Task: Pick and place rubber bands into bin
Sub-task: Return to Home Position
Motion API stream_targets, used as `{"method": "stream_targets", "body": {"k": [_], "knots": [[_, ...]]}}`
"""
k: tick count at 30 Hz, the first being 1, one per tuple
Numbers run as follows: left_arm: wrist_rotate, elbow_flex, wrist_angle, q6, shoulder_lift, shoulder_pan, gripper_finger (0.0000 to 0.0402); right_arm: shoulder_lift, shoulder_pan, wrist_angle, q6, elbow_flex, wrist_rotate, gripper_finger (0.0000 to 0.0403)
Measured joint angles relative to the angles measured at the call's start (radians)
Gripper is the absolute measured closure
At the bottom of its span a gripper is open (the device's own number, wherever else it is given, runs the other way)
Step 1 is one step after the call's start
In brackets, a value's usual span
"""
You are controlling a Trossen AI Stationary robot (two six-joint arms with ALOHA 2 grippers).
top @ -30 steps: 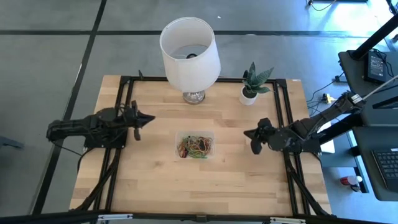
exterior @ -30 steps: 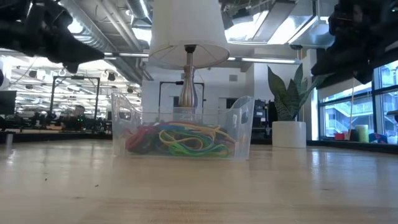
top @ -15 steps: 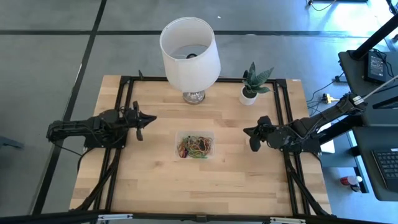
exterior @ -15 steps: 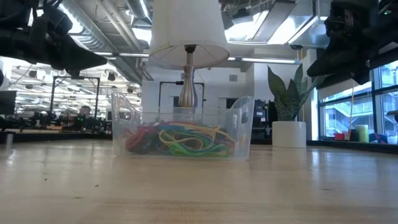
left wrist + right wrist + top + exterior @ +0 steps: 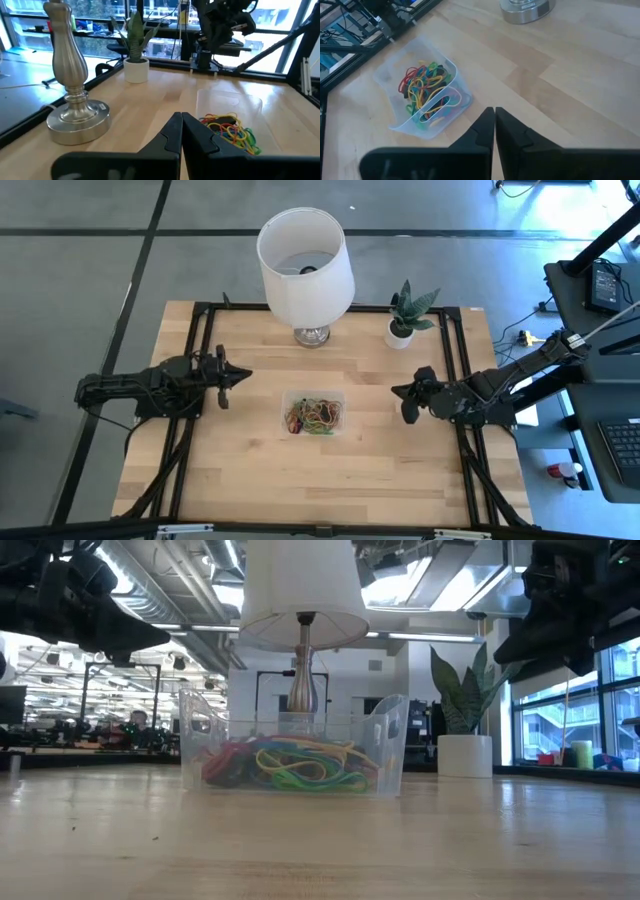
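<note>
The clear plastic bin (image 5: 313, 411) stands on its base at the middle of the wooden table. A tangle of coloured rubber bands (image 5: 311, 416) lies inside it, also plain in the low view (image 5: 285, 764) and both wrist views (image 5: 231, 132) (image 5: 425, 88). My left gripper (image 5: 240, 373) hovers shut to the bin's left, pointing level toward it. My right gripper (image 5: 398, 393) hovers shut to the bin's right, tilted down a little. Neither holds anything.
A lamp with a white shade (image 5: 304, 255) and silver base (image 5: 75, 117) stands at the far middle. A small potted plant (image 5: 404, 315) stands at the far right. Black frame rails (image 5: 205, 340) run along the table's sides. Bare wood lies along the near side.
My left gripper has sunk slightly and stays shut. The bin and the rubber bands have kept still.
</note>
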Motion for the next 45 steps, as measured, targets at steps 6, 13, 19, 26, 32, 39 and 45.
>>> {"method": "stream_targets", "body": {"k": [6, 13, 19, 26, 32, 39, 45], "knots": [[0.0, 0.0, 0.0, -0.001, 0.0, 0.0, 0.04, 0.0, -0.001, -0.023, -0.097, 0.0, -0.001, 0.0399], [0.0, 0.0, 0.0, -0.001, 0.0, 0.0, 0.04, 0.0, -0.084, -0.098, -0.223, 0.001, -0.153, 0.0401], [0.0, 0.0, 0.0, -0.001, 0.0, 0.0, 0.04, -0.045, -0.183, -0.1, -0.482, 0.001, -0.279, 0.0402], [0.0, 0.0, 0.0, -0.001, 0.0, 0.0, 0.04, -0.163, -0.314, -0.055, -0.755, -0.04, -0.465, 0.0402], [0.0, 0.0, 0.0, -0.001, 0.0, 0.0, 0.0398, -0.29, -0.403, 0.27, -0.856, -0.248, -0.624, 0.0403], [0.0, 0.0, 0.0, -0.001, 0.0, 0.0, 0.0399, -0.4, -0.457, 0.605, -0.883, -0.445, -0.664, 0.0403], [0.0, 0.0, 0.0, -0.001, 0.0, 0.0, 0.0399, -0.498, -0.496, 0.622, -0.908, -0.461, -0.719, 0.0403]]}}
